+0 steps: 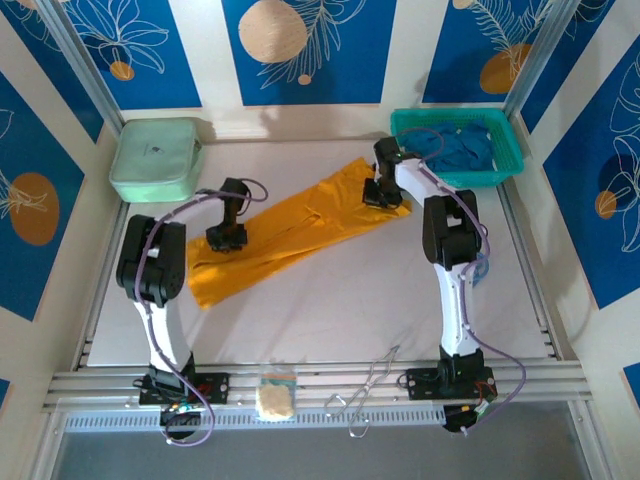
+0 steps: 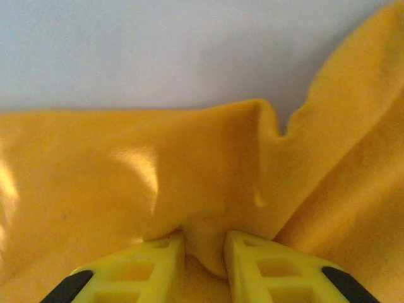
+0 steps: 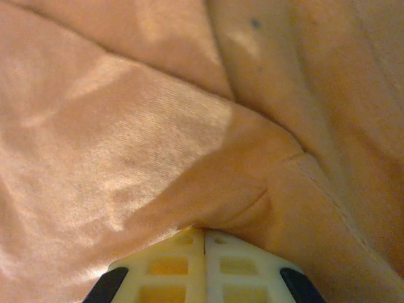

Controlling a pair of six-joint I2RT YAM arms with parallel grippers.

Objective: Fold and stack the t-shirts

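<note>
Top external: pouch point(image 1: 157, 160) logo illegible.

Bright and even from overhead here, light pouring down, the white table point(image 1: 330, 310) nearly washed out, shadows on it faint and soft-edged. Left wrist view: sharp and vivid, a pale sheen streaking the mustard-orange t-shirt point(image 2: 126, 177). Right wrist view goes dimmer and pinkish (a heavy warm cast), same cloth glossy with highlights, weave crisp mid-frame, corners blurring.
</note>
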